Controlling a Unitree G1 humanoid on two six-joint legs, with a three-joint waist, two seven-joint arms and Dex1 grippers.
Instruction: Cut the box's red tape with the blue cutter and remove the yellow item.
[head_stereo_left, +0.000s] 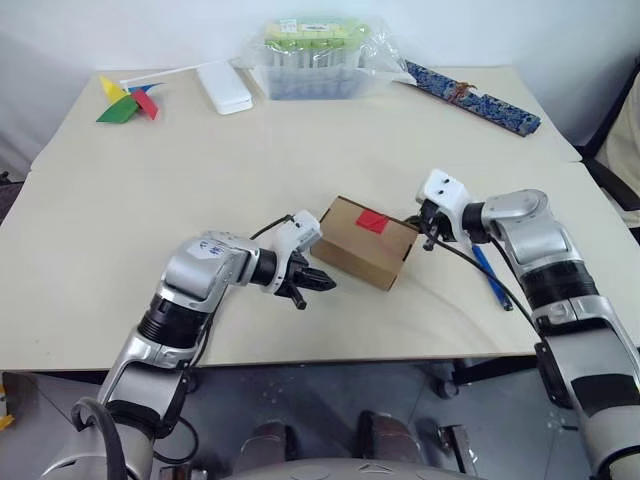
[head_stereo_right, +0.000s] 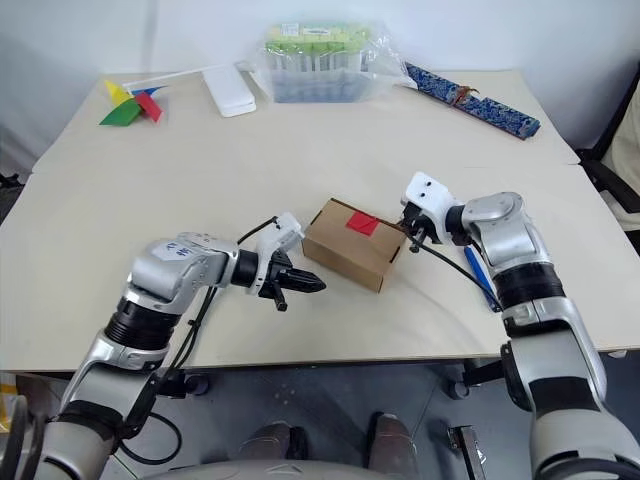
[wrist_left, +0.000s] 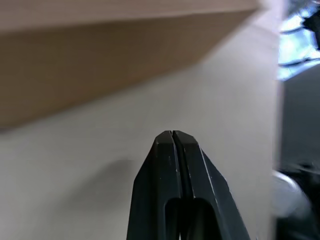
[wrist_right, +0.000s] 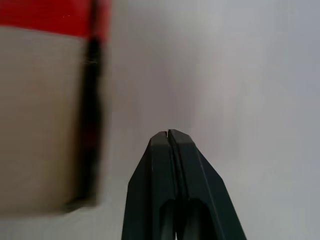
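The left gripper (head_stereo_left: 318, 283), its two black fingers pressed together on nothing, sits low over the beige table (head_stereo_left: 200, 180) just beside the near left end of the small brown cardboard box (head_stereo_left: 365, 255). The right gripper (head_stereo_right: 409, 240), likewise closed and empty, is at the box's far right end. The red tape (head_stereo_left: 372, 221) square lies across the closed top flap. The slim blue cutter (head_stereo_left: 491, 276) lies on the table right of the box, partly under the right forearm. The right wrist view shows the tape folding over the box's edge; the left wrist view shows the carton's plain brown side.
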